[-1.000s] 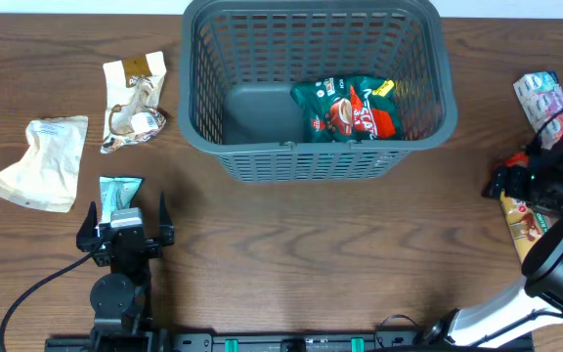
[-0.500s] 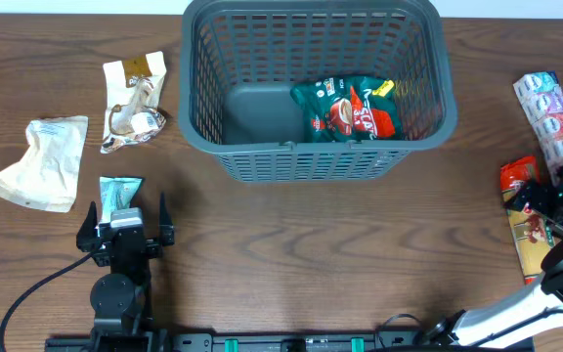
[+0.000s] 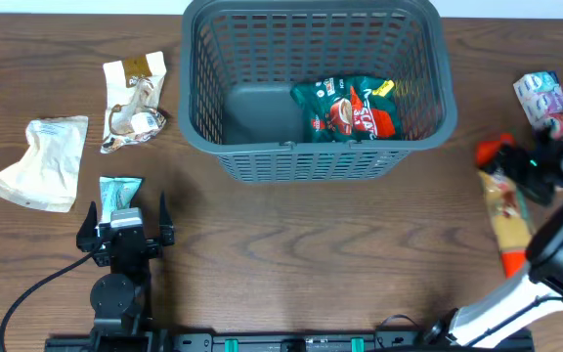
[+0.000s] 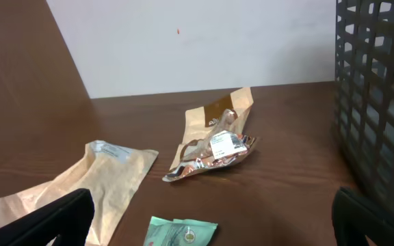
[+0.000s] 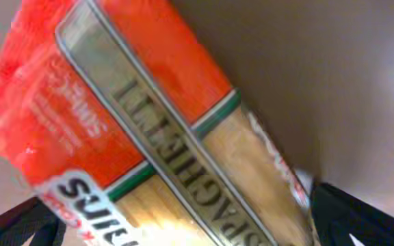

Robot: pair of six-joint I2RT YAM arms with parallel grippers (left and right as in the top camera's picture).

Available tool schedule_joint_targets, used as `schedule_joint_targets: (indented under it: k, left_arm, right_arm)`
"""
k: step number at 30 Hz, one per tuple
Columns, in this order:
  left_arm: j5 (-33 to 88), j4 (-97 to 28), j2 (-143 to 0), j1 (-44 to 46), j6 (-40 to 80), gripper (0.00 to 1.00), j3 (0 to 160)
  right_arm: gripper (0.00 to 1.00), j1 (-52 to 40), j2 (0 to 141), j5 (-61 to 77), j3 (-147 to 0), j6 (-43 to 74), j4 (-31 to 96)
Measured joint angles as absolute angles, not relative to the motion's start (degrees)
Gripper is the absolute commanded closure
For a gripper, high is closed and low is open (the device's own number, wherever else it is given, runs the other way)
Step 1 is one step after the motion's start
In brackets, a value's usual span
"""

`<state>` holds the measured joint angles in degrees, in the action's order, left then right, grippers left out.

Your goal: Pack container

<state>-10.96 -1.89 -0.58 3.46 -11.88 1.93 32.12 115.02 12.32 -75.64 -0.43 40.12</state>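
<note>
- Lying well left of the container [image 3: 316, 156], the beige pouch [image 3: 35, 161], the torn wrapper [image 3: 133, 103] and the teal sachet [image 3: 120, 191] sit exactly where they did a second ago.
- The left pincer [image 3: 125, 217] hovers well above the table [image 3: 291, 244] just behind the sachet, fingers spread, nothing between them. It has not moved.
- The container stands at the far middle of the table, mouth up, with its long axis running left to right and a long slotted wall facing the arms. A green snack packet [image 3: 345, 110] lies in its right half, as before.
- The spaghetti packet [image 3: 506, 210] is the one change — it has shifted leftward, toward the container. Its long axis runs near to far, red end far and leaning left. The right pincer [image 5: 190, 217] is over it, fingertips wide apart in the wrist view's lower corners; whether they pinch it I cannot tell. I judge this the start of carrying it in.
- A striped packet [image 3: 541, 98] waits at the far right edge.
</note>
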Motion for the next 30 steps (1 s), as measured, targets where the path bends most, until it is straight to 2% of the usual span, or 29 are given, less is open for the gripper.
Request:
schedule_joint_targets:
  k: [6,13,21,30]
  left_arm:
    - [-10.96,-1.91,-0.58,3.46,-11.88,0.01,1.93]
    - [-10.96,-1.89,-0.58,3.46,-11.88,0.01,1.93]
    - [-10.96,-1.89,-0.58,3.46,-11.88,0.01,1.93]
    - [-10.96,-1.89,-0.58,3.46,-11.88,0.01,1.93]
  right_arm:
    - [0.01,22.06,115.68,19.44,-75.59,7.01,33.01]
    - [0.01,20.21,115.77,21.41,-75.72,7.55,34.94]
    - [0.01,23.27,116.29,15.64,-78.43,-5.37,45.17]
    - [0.01,24.75,118.67,13.41,-84.90,-19.94,51.05]
